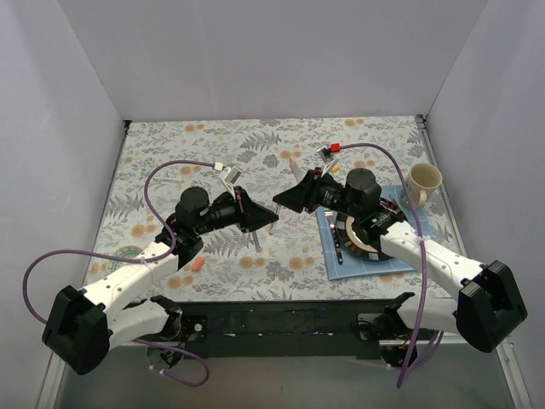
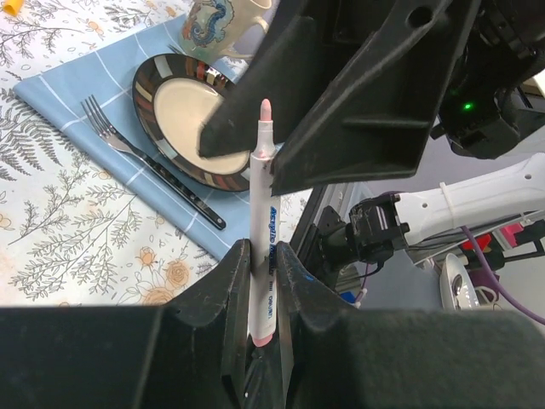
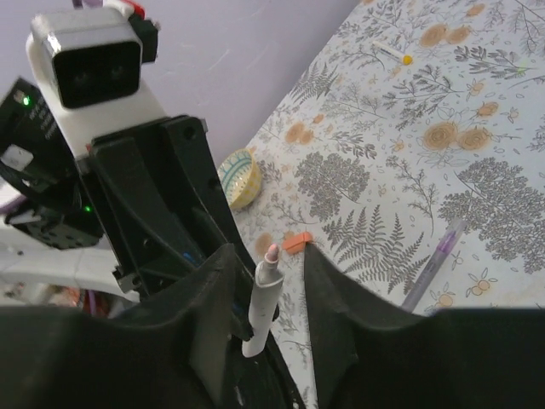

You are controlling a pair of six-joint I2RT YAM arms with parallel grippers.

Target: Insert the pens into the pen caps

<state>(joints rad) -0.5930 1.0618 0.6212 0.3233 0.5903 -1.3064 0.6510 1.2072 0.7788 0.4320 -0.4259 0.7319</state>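
My left gripper [image 1: 267,223] [image 2: 260,252] is shut on a whitish pen [image 2: 262,213] with a pink tip, held mid-table above the cloth. The tip points at my right gripper [image 1: 280,203] [image 3: 266,252], which is open, and lies between its two fingers [image 2: 247,94]. The same pen [image 3: 264,298] shows between those jaws in the right wrist view, near the left one. An orange pen cap [image 3: 296,243] [image 1: 196,265] lies on the cloth below. A purple pen [image 3: 434,264] [image 1: 255,240] lies loose nearby. Another whitish pen with an orange end [image 3: 390,54] lies farther off.
A blue napkin [image 2: 68,85] [image 1: 410,266] at the right holds a dark-rimmed plate [image 2: 162,72], a fork [image 2: 145,158] and a mug [image 1: 423,181] [image 2: 220,25]. A small yellow patterned bowl [image 3: 238,177] sits under the left arm. White walls surround the table.
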